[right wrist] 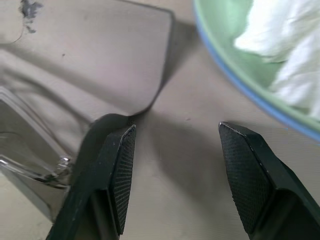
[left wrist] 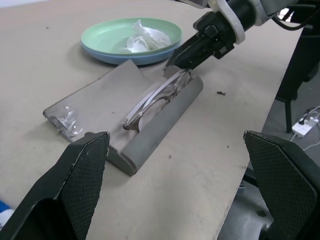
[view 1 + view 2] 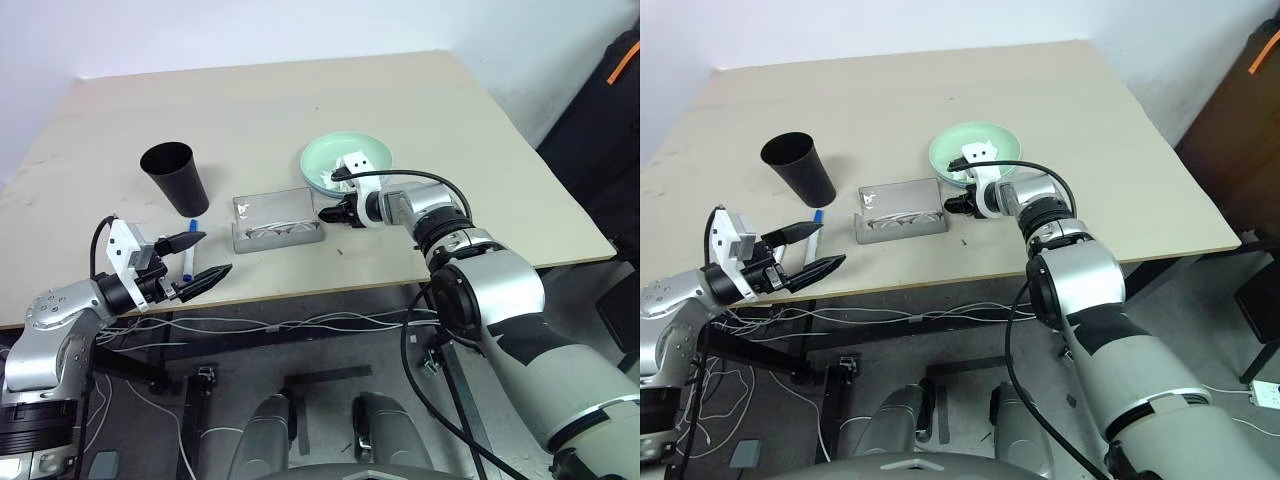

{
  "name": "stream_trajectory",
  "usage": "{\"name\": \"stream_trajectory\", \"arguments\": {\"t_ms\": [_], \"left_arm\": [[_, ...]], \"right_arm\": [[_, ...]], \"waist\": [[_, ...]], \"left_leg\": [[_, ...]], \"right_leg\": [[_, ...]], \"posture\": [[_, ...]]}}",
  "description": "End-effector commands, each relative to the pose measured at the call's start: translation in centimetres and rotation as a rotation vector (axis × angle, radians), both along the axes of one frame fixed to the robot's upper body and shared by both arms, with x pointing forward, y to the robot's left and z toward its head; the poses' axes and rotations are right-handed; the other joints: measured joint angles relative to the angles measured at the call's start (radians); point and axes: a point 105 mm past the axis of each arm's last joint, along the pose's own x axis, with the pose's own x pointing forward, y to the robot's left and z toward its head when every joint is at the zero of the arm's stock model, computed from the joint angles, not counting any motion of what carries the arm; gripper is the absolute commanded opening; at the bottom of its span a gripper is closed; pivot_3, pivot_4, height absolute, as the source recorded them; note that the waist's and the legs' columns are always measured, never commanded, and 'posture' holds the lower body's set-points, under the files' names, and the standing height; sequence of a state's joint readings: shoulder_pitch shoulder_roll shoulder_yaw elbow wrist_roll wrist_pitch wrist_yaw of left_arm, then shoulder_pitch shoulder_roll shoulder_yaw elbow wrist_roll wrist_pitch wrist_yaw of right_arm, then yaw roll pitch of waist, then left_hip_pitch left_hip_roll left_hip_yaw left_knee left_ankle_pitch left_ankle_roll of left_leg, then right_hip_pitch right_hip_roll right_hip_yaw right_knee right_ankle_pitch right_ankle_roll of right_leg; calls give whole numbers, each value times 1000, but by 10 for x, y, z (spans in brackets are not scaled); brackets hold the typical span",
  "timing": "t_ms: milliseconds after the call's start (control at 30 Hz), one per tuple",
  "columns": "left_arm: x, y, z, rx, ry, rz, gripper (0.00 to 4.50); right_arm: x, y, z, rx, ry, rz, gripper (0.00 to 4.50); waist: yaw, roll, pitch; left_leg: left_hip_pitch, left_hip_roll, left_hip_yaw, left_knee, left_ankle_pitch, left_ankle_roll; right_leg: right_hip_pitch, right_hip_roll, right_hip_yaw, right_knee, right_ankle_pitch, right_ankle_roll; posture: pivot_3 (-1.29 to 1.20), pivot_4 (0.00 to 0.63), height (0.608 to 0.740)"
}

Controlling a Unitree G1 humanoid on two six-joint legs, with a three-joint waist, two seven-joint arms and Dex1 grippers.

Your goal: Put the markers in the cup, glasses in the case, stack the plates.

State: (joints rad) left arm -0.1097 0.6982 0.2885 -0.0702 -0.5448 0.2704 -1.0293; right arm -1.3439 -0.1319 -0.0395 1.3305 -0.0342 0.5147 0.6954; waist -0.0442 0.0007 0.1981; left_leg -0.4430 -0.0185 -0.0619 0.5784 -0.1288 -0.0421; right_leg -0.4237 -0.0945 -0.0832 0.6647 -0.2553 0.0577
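Note:
The grey case (image 3: 277, 220) lies open on the table with the glasses (image 2: 155, 97) in its tray. My right gripper (image 3: 335, 213) is open at the case's right end, with only bare table between its fingers (image 1: 117, 185). The mint green plate (image 2: 100, 37) rests on the light blue plate (image 2: 115, 57), just behind that gripper. The black cup (image 3: 175, 175) stands upright at the left. A white marker (image 3: 189, 258) with a blue cap lies on the table just in front of the cup. My left gripper (image 3: 218, 251) is wide open and empty near the table's front edge, beside the marker.
A crumpled white tissue (image 2: 145, 37) lies in the green plate. A cable (image 3: 420, 178) arcs over my right wrist. The table's front edge (image 3: 300, 290) runs just below the case, and cables hang beneath it.

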Motion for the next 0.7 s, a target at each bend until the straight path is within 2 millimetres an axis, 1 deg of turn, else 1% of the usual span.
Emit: {"name": "stream_trajectory", "arguments": {"t_ms": [33, 200, 533, 700], "left_arm": [[-1, 3, 9, 21, -38, 9, 4500], [0, 4, 11, 17, -44, 14, 4500], [3, 13, 12, 28, -48, 24, 4500], [6, 15, 11, 28, -51, 20, 4500]], "right_arm": [[-2, 13, 10, 4, -19, 58, 2761], [-9, 20, 8, -6, 3, 119, 2761], [-24, 32, -2, -16, 77, 223, 2761], [-30, 34, -8, -38, 110, 260, 2761]], "waist": [[0, 0, 0], [-2, 0, 0], [-1, 0, 0], [-2, 0, 0]], "left_leg": [[0, 0, 0, 0, 0, 0], [0, 0, 0, 0, 0, 0], [0, 2, 0, 0, 0, 0], [0, 4, 0, 0, 0, 0]], "right_leg": [[0, 0, 0, 0, 0, 0], [0, 0, 0, 0, 0, 0], [0, 2, 0, 0, 0, 0], [0, 4, 0, 0, 0, 0]], "posture": [[0, 150, 740], [0, 150, 740], [0, 150, 740], [0, 150, 740]]}}
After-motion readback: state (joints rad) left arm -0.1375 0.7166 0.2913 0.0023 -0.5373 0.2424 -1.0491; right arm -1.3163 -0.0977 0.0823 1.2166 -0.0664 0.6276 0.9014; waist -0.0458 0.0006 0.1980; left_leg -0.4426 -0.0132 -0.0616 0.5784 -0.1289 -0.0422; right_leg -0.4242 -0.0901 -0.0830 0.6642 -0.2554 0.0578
